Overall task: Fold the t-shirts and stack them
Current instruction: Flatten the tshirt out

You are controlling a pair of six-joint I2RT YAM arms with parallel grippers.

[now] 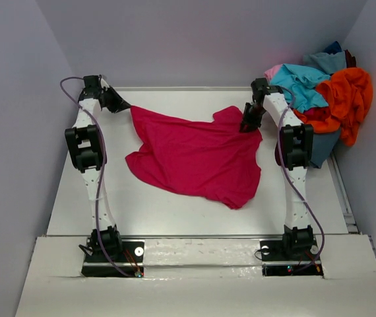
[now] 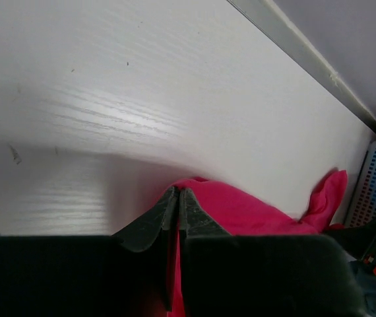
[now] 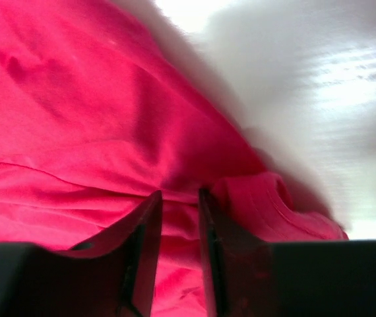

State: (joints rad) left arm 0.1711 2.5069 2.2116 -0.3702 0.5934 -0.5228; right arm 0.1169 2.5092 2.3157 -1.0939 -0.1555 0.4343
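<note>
**Shirt strung between both tools, bulk lying nearward**

The crimson shirt (image 1: 198,158) is spread, rumpled and unfolded, across the middle of the desk (image 1: 175,218). Its long axis is laid left to right. Its far edge is run almost straight from one tool to the other, and the rest of the cloth is draped toward the near side, ending in a loose lobe at the near right.

The far-left corner is drawn to a point at the left tool (image 1: 123,104). In the wrist view its fingers (image 2: 152,224) are seen pressed nearly together, with a thin strip of cloth pinched between them.

The far-right edge, by a bunched sleeve or collar, is met by the right tool (image 1: 247,125). There the fingers (image 3: 145,231) are parted by a narrow gap over the cloth, and it cannot be told whether any fold is caught between them.

Each tool is thus placed at its own end of the same edge, the right one nearer to the bulk. Since the cloth lies nearward from both tools, it is judged that for a fold the far edge would have to be carried toward the near edge of the desk.

The pile (image 1: 326,92) of other shirts is heaped at the far-right corner, just beyond the right tool.
</note>
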